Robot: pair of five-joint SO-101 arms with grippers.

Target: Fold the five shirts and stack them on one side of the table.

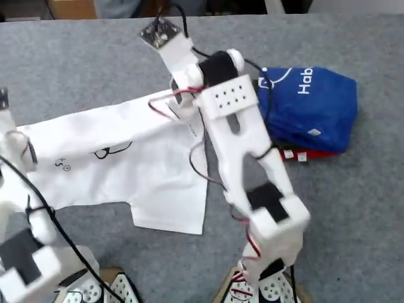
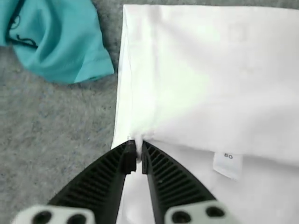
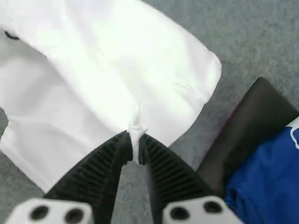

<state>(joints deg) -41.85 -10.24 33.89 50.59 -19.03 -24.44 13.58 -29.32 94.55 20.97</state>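
From above, the white shirt [image 1: 126, 158] lay spread on the grey table [image 1: 76, 63], left of a folded blue shirt [image 1: 312, 107] stacked on a red shirt [image 1: 315, 154]. In the left wrist view, the left gripper [image 2: 138, 156] was pinched closed on a fold of the white shirt, near a teal shirt [image 2: 56, 37]. In the right wrist view, the right gripper [image 3: 134, 140] was likewise clamped on a pinch of it, the blue shirt close by.
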